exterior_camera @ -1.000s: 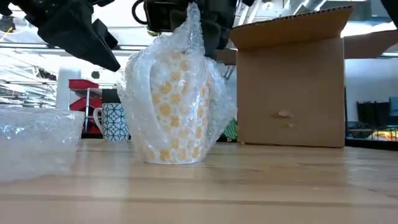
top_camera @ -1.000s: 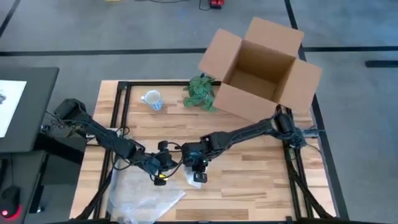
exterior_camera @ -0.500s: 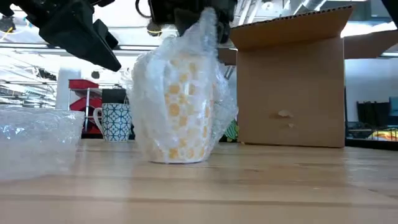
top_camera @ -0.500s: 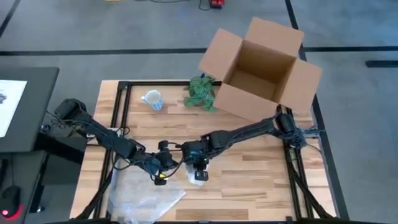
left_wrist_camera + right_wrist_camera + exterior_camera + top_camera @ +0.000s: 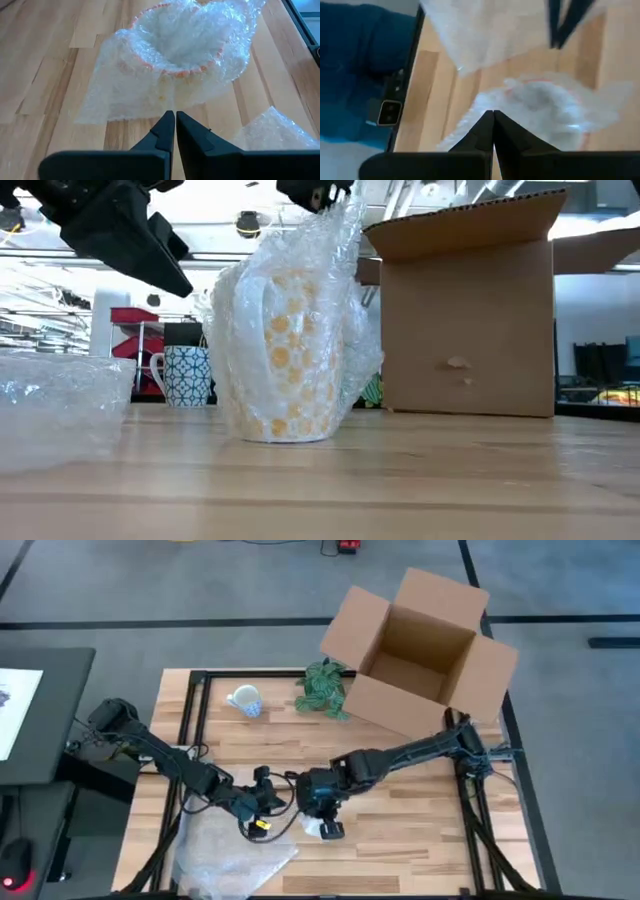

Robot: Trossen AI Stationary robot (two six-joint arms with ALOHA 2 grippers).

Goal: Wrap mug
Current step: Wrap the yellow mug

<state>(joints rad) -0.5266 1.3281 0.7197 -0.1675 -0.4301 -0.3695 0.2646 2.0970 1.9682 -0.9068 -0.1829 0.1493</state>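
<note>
The right pincer, closed and empty, has lifted above the yellow-dotted mug; left pincer together beside it.

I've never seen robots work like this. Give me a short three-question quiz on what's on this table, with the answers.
1. True or false: the yellow-dotted mug in clear bubble wrap stands upright on the wooden table.
2. Which stands open behind it? A) a brown cardboard box B) a metal bucket C) a glass jar
3. Fill in: the left pincer points at the wrapped mug's open ____.

Key
1. True: it rests on its base.
2. A; the high view shows its flaps spread.
3. Mouth. The right pincer is closed and empty above the wrap's gathered top, while a patterned blue and white mug waits unwrapped farther back.
</note>
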